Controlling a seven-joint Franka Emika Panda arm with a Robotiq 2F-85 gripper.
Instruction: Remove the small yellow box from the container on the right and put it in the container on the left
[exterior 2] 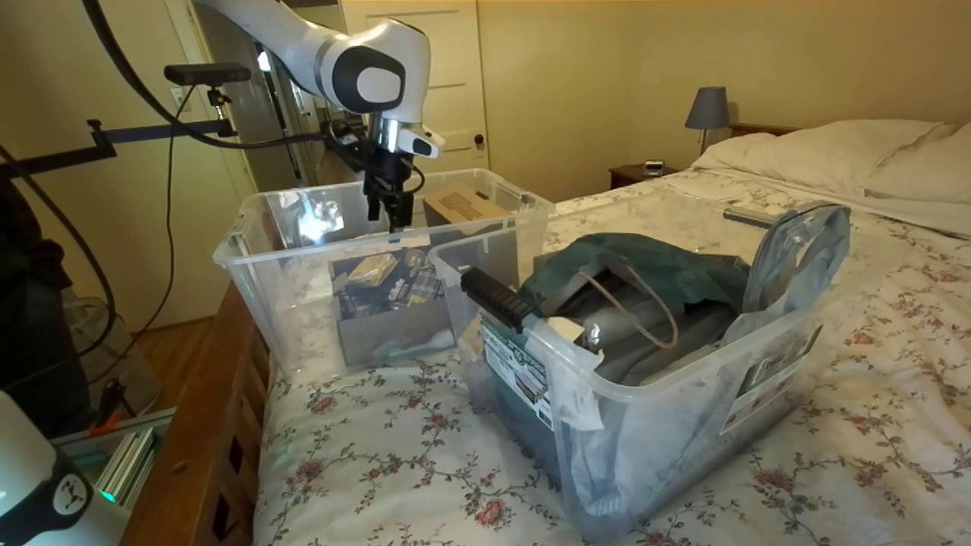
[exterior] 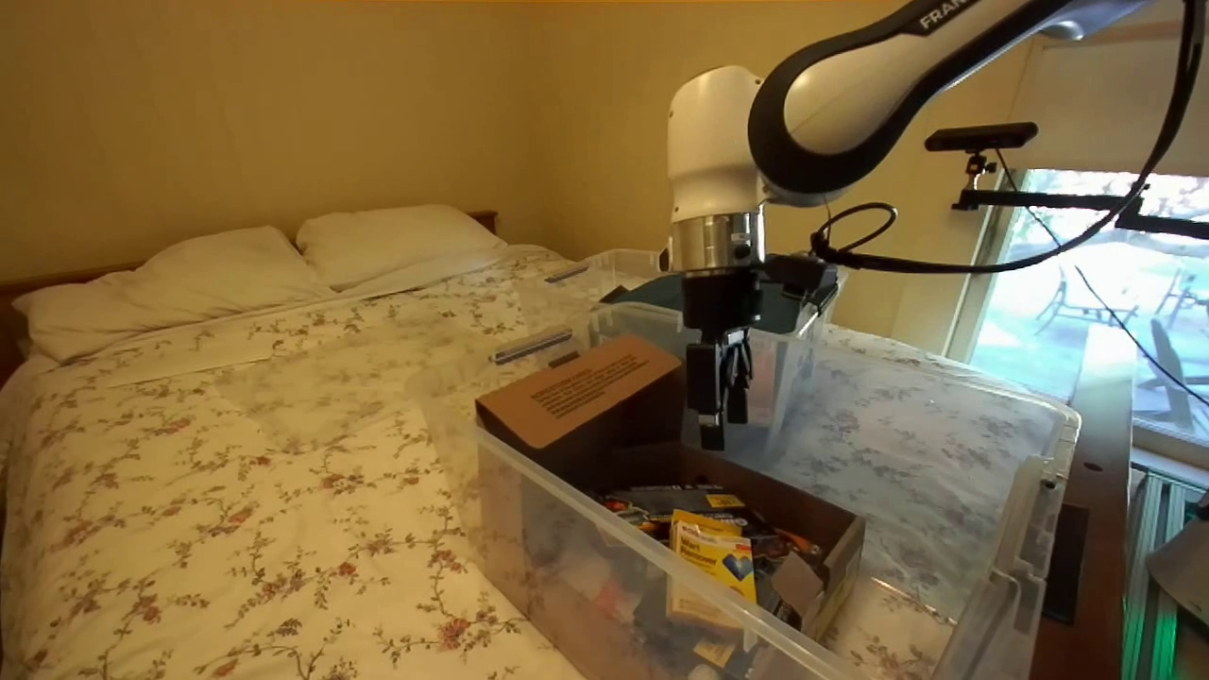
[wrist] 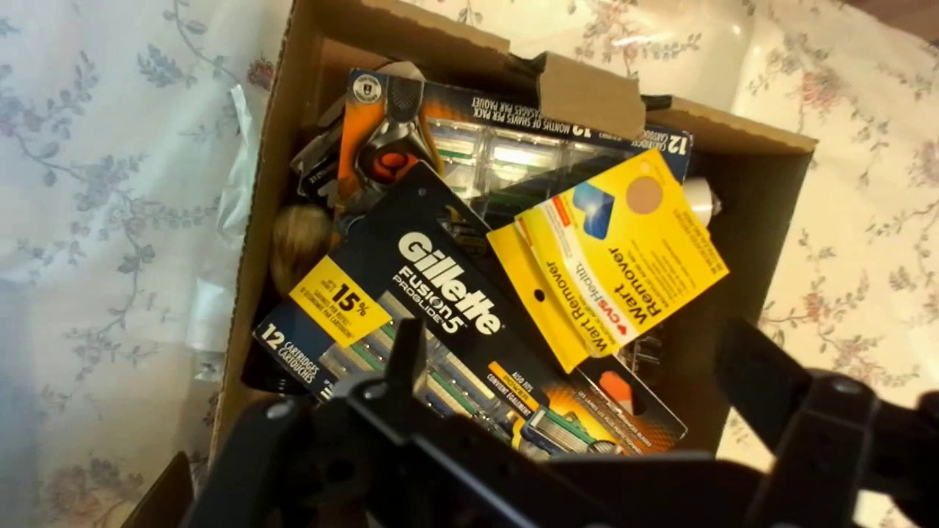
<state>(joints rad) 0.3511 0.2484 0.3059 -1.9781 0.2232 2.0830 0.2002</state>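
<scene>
Bedroom in a home, all round me | wide bed (exterior 2: 379,470) with flower-patterned sheet (exterior: 331,501), pale pillows (exterior: 397,246), wooden headboard (exterior 2: 762,129) | grey-shaded lamp (exterior 2: 707,110) near a small brown nightstand (exterior 2: 626,178) | panelled door (exterior 2: 449,61) with dark round knob (exterior 2: 479,141) | bright window (exterior: 1119,274), outdoor chairs (exterior: 1169,364) beyond the glass

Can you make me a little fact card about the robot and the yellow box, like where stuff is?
Yellow box: says Wart Remover; overlaps a Gillette pack
Where it is: in a cardboard box
Around that: a clear container
Gripper: open, over the cardboard box, holding nothing
Other clear container: has dark green cloth in it
Under both containers: flowery bedspread
Job done: not yet
</scene>
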